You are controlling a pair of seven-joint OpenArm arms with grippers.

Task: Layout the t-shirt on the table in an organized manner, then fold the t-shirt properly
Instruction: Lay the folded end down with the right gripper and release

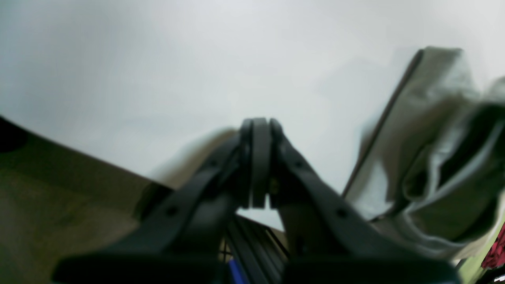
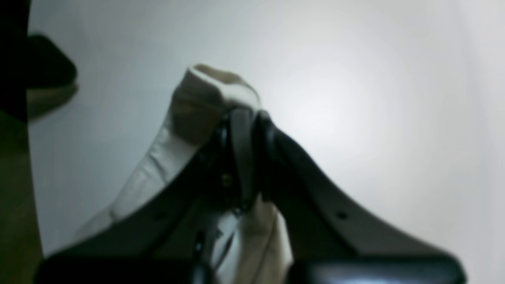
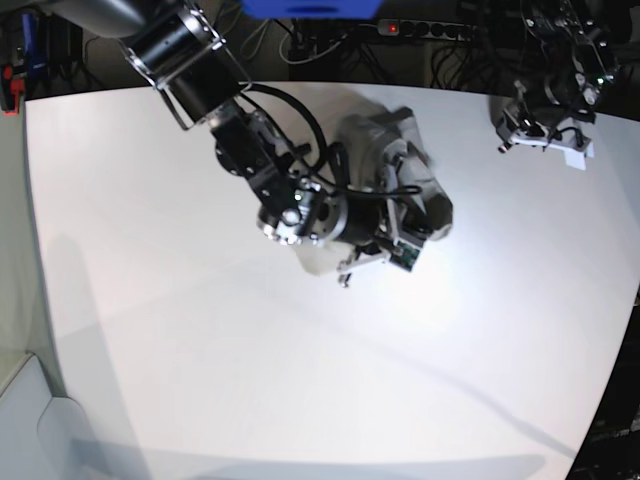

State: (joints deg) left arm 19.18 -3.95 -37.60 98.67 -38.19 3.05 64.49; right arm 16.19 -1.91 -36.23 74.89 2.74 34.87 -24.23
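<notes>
My right gripper (image 2: 246,118) pinching a bunched fold of the t-shirt (image 2: 209,98), above the table (image 2: 355,79), my left gripper (image 1: 258,126) pressed together, holding nothing

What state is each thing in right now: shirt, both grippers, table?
t-shirt: bunched in a heap, not laid out, one bit pinched.
right gripper: shut on a fold of the t-shirt.
left gripper: shut, nothing visibly held, away from the heap.
table: white top, carries the shirt near its far middle.
</notes>
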